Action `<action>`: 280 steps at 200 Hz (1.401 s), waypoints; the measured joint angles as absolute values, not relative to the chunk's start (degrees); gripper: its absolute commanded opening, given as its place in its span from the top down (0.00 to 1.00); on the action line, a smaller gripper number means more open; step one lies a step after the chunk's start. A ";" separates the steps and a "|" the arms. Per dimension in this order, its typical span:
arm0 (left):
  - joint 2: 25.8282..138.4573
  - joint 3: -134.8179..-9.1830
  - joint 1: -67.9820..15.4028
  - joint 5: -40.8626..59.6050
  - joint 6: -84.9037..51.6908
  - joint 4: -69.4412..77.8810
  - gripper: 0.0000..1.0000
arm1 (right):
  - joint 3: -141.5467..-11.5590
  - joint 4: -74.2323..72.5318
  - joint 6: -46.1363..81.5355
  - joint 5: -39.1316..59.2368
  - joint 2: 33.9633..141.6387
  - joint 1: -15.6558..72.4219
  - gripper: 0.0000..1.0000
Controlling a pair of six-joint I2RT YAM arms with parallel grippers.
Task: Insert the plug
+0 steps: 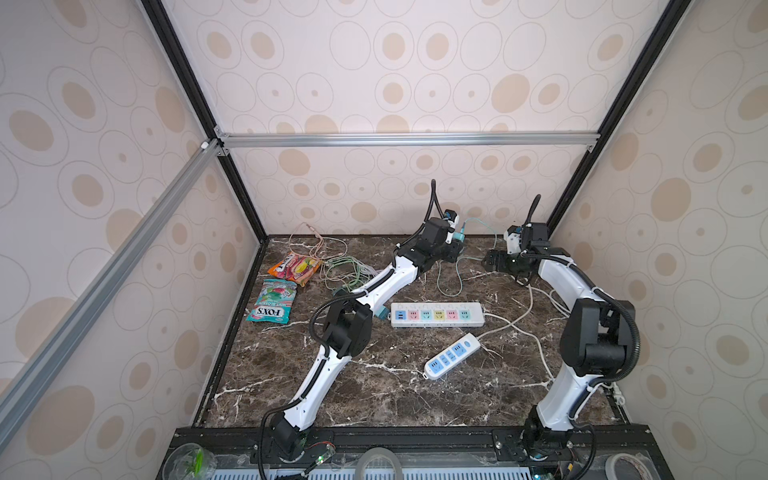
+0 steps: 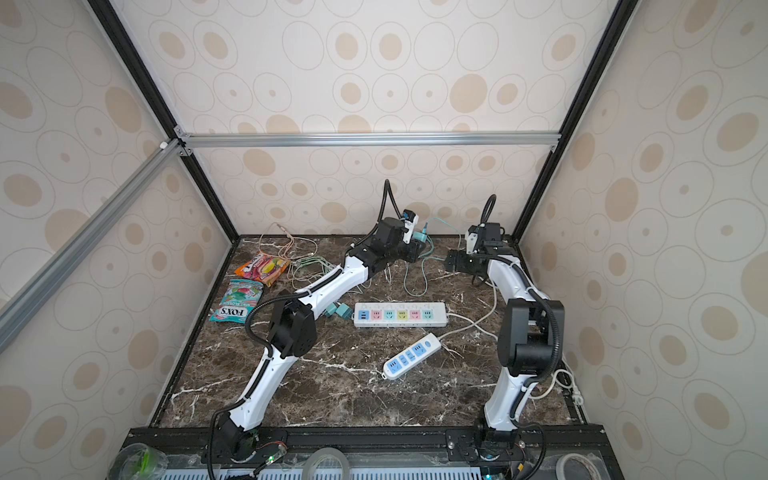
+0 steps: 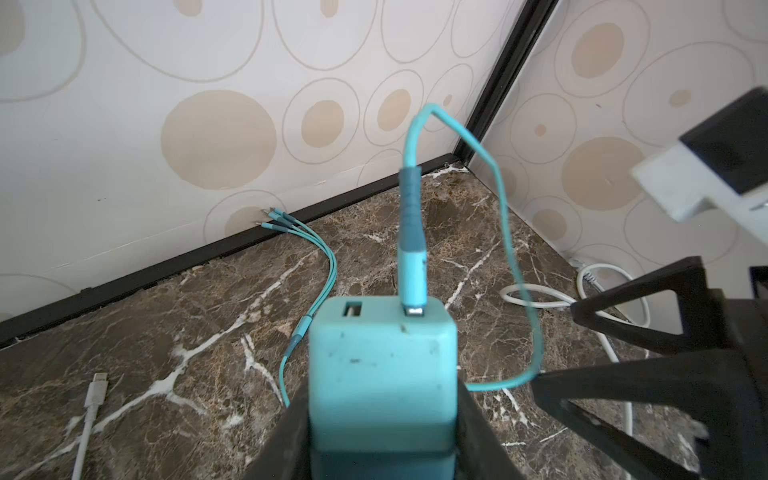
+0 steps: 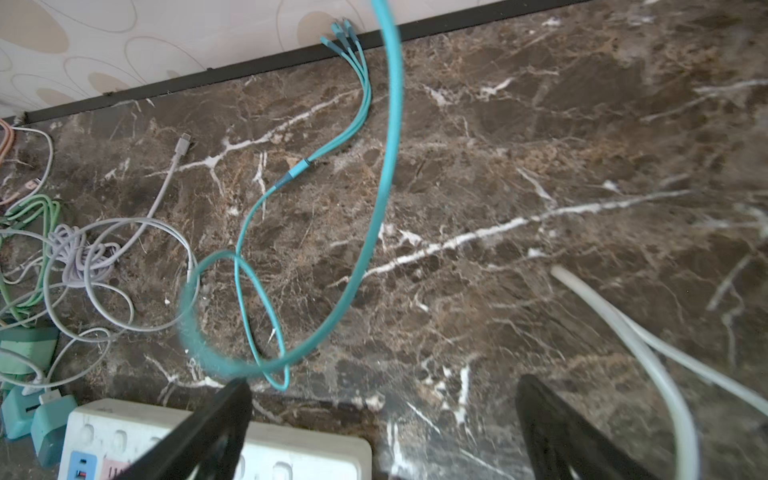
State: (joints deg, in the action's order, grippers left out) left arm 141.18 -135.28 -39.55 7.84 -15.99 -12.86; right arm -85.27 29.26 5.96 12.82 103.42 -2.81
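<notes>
White-shelled arms (image 1: pixel 316 382), black joints (image 1: pixel 347 328), ribbed black hoses (image 1: pixel 636 336), black end effectors (image 4: pixel 384 384).

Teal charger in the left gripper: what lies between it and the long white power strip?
Between teal charger and power strip, only a loop of teal cable on bare marble, in both top views.

Marble table (image 1: pixel 374 395) holds power strips (image 1: pixel 437 314), candy bags (image 1: pixel 272 306), loose cables (image 1: pixel 349 270).
</notes>
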 measured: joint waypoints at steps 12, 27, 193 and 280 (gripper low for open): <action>141.12 -135.28 -39.55 7.84 -15.20 -12.95 1.00 | -85.01 30.79 6.15 11.99 100.99 -2.81 0.00; 141.12 -135.28 -39.55 7.75 -13.89 -13.82 1.00 | -83.81 31.53 6.63 11.75 97.19 -2.81 0.01; 131.37 -120.84 -39.55 18.81 14.33 -17.32 1.00 | -78.43 33.87 7.75 44.93 91.22 -2.79 0.10; 120.40 -95.94 -40.25 24.23 24.62 0.45 1.00 | -77.71 26.70 13.74 50.81 94.59 -2.17 0.41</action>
